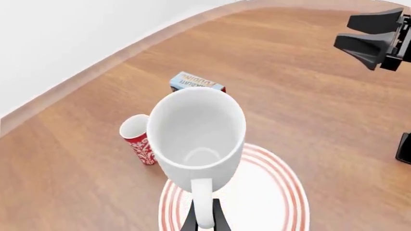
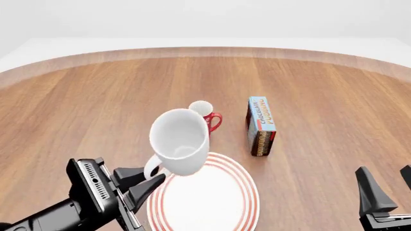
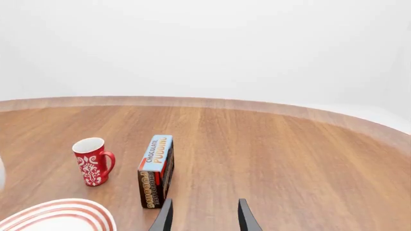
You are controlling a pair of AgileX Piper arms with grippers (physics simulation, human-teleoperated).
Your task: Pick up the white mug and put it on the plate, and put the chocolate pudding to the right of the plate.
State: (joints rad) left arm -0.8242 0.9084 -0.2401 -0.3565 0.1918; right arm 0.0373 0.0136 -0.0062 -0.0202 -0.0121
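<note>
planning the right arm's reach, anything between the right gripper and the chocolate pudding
Nothing: in the right wrist view only bare wood lies between the right gripper and the chocolate pudding.

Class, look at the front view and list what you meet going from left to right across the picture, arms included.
Left gripper → white mug → chocolate pudding → right gripper. The plate and the red mug are left out, since they overlap the white mug's span.

Two mugs (image 2: 180,142), one plate (image 2: 241,202), one box (image 2: 261,126)
</note>
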